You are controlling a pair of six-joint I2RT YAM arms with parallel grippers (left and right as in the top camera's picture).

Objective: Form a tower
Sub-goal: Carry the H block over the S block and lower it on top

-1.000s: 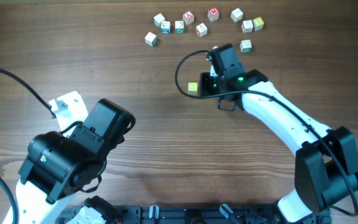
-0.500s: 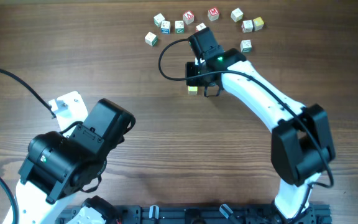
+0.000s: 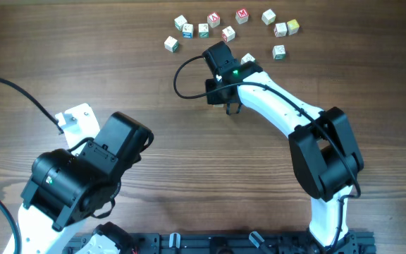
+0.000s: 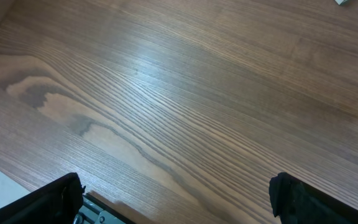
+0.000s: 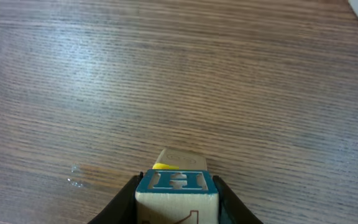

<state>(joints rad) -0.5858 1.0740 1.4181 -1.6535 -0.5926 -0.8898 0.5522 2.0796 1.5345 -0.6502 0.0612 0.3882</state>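
Since these wooden cubes look light, hard and easily toppled, the right pincer (image 5: pixel 176 208) clamps the blue H cube (image 5: pixel 176 182) by its side faces, over the yellow-faced tower (image 5: pixel 178 157) on the table (image 5: pixel 166 62); the left pincer (image 4: pixel 179 206) gapes empty.

Tower (image 5: pixel 178 177): two small wooden letter cubes show in the right wrist view (any more cannot be made out).
Nearer cube (image 5: pixel 176 196): pale wood. Its side face toward the camera is framed in blue-green with a raised letter H. The upward face bears a carved shape, cut off by the picture's lower edge.
Its pose: upright and square, pinched on both sides by the right gripper (image 5: pixel 176 200).
Farther cube (image 5: pixel 180 157): yellow on top with a pale cream side face, mostly hidden behind the H cube.
Relation: the two overlap in view; whether they touch cannot be told.
Place: over the brown wooden table (image 5: pixel 104 74). From overhead the tower is mostly covered, with a small sliver showing.
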